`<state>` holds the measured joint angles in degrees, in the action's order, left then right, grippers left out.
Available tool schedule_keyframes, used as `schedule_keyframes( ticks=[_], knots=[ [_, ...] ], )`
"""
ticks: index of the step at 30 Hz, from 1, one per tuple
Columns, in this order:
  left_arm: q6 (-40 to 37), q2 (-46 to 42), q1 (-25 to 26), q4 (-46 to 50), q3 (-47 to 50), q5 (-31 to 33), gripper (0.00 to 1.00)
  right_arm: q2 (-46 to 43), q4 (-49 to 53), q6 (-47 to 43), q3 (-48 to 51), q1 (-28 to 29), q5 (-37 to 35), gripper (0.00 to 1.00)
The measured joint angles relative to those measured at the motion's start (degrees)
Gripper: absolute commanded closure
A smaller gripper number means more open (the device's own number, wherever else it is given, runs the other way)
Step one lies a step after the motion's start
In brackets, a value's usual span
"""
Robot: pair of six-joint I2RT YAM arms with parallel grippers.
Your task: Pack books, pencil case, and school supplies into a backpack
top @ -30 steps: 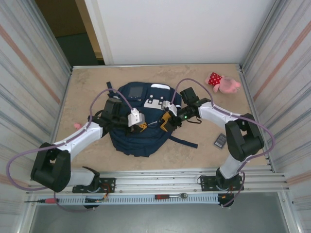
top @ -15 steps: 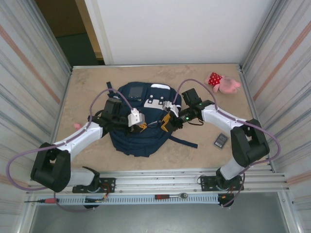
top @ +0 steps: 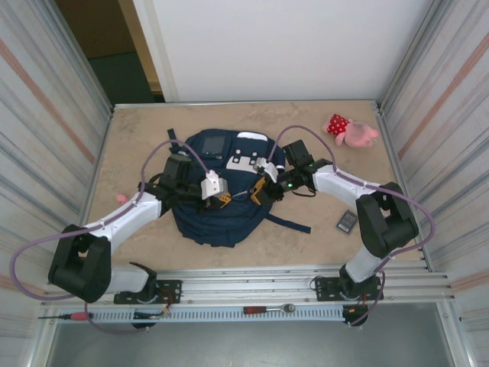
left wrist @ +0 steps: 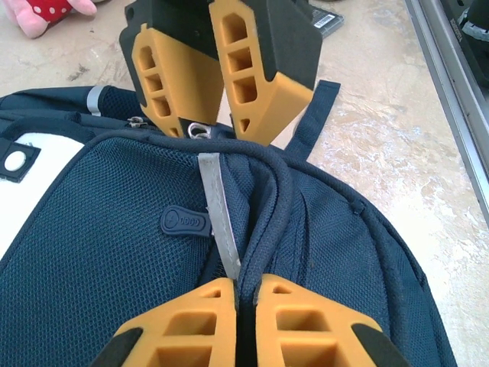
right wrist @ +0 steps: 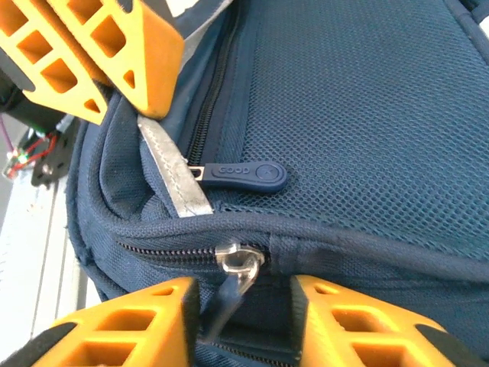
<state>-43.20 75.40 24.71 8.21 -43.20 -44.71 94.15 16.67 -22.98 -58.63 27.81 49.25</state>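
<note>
left gripper (left wrist: 246, 289) is pinching the backpack (left wrist: 114, 252) fabric, jaws together; right gripper (right wrist: 243, 294), jaws apart, should be centring the zipper pull (right wrist: 238, 264) before clamping.

Navy backpack (top: 221, 220) on mottled beige tabletop (top: 137, 138)
Its mesh carries white patches (top: 252, 138) and a pale grey stripe (left wrist: 218, 206); left hand (left wrist: 246, 294) and right hand (left wrist: 212, 131) have orange fingers (left wrist: 191, 329) on black; the plush toy (top: 353, 130) is pink, its dress red with white dots.

Pink plush toy (top: 351, 131) in a red dotted dress lies near the table's (top: 137, 130) far right corner. Red-handled screwdriver (top: 67, 315) and ratchet (top: 269, 309) sit by the front rail (top: 199, 314).
</note>
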Motion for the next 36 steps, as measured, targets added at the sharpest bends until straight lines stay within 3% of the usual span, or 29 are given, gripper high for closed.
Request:
schedule_keyframes(
  ticks=[3, 4, 16, 28, 30, 33, 36],
  knots=[
    [0.98, 0.0, 0.15, 0.0, 0.0, 1.09, 1.0, -0.17, -0.2, 0.96, 0.07, 0.46, -0.52, 0.99],
    [1.33, 0.0, 0.48, 0.0, 0.0, 1.81, 1.0, -0.52, -0.24, 1.31, 0.37, 0.44, -1.07, 1.0],
    [7.82, -1.79, 4.33, -0.39, -1.44, 12.61, 1.0, -7.91, 2.75, 5.01, 2.51, 2.82, -6.45, 1.0],
    [16.63, -1.2, 11.17, 1.16, -3.89, 23.54, 1.0, -10.51, 3.56, 18.82, 2.51, 10.88, -16.65, 1.0],
    [18.8, -0.44, 12.55, 1.14, -4.63, 25.14, 0.76, -10.88, 4.2, 22.05, 2.51, 11.13, -18.25, 1.0],
    [23.39, -0.33, 13.0, 0.66, -5.27, 26.29, 0.52, -11.78, 4.76, 26.23, 2.54, 10.29, -18.4, 1.0],
    [30.58, -1.53, 10.84, 0.48, -5.57, 26.21, 0.39, -12.59, 5.27, 29.51, 2.54, 7.76, -17.22, 1.0]
  ],
)
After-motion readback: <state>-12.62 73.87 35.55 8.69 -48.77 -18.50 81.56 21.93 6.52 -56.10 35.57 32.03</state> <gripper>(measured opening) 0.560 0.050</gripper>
